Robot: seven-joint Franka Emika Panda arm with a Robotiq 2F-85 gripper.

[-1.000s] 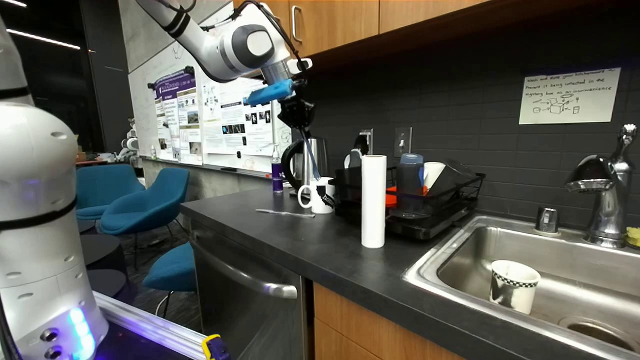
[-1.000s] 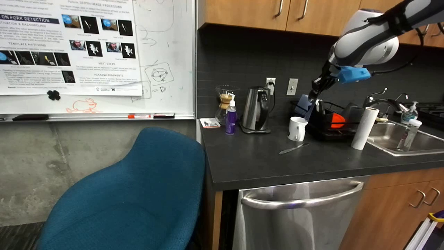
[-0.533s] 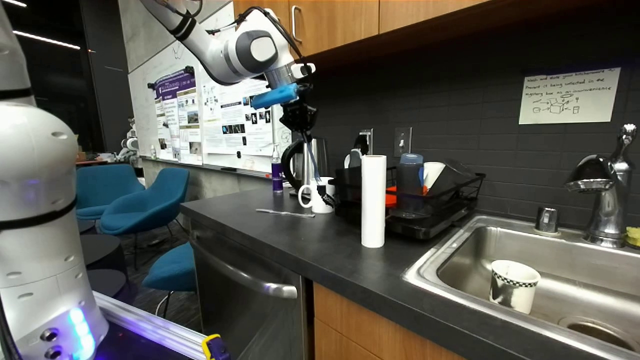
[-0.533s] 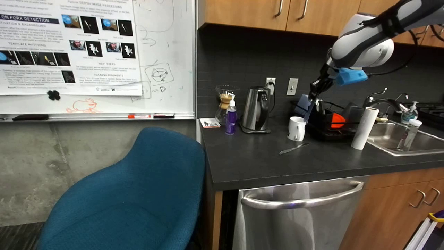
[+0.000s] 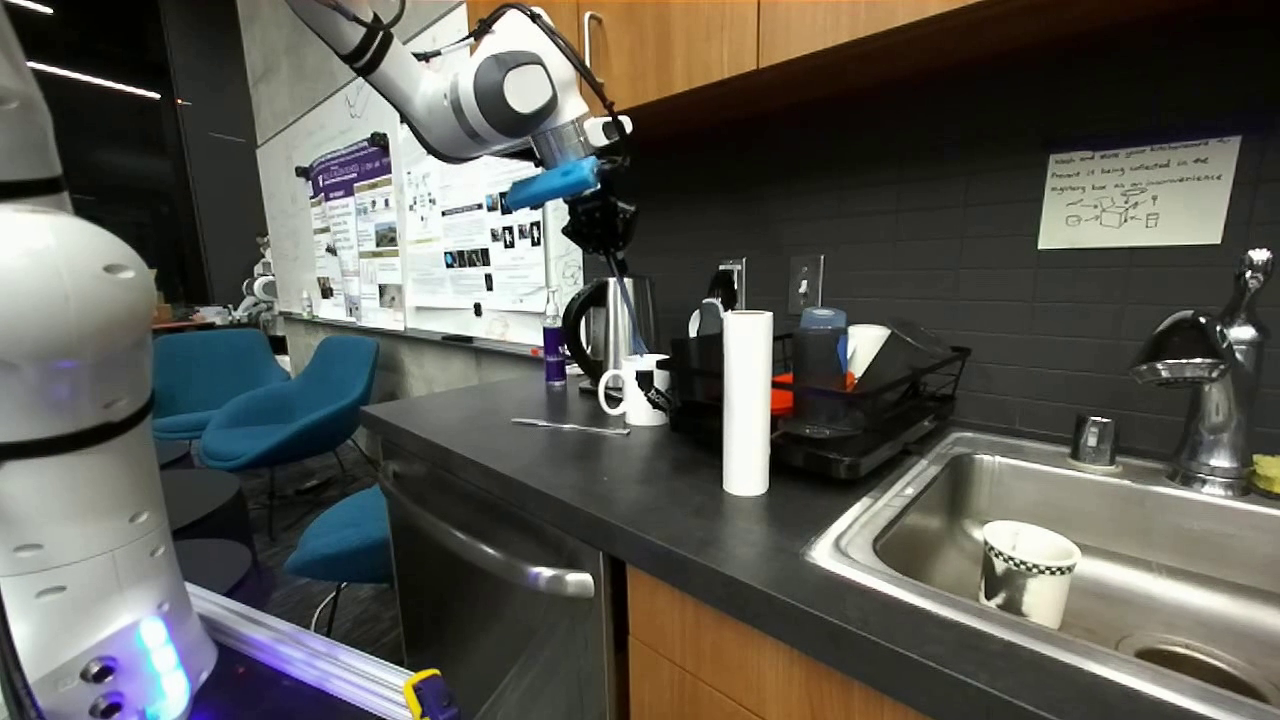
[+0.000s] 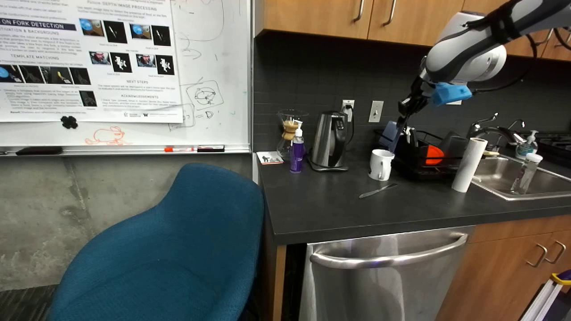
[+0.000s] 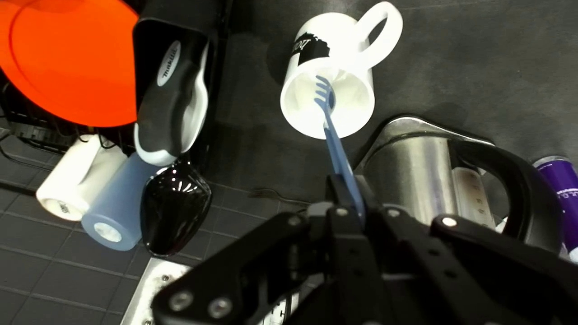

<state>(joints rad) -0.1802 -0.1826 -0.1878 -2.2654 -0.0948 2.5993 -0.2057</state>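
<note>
Blue fork (image 7: 337,149): our gripper (image 7: 350,194) pinches its handle, jaws nearly together, tines at the mouth of the mug (image 6: 379,166) toward the countertop (image 6: 321,203)'s back edge; we have it grasped, not yet released.

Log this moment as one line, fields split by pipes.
gripper: closed on blue fork | white mug: upright on counter | fork end: at mug mouth, whether inside unclear | silver utensil: flat on counter

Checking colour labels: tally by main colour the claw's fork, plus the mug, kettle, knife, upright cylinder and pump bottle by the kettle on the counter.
White: 2, mug and upright cylinder
Silver: 2, kettle and knife
Blue: 1, fork in the claw
Purple: 1, pump bottle
Total: 6
</note>
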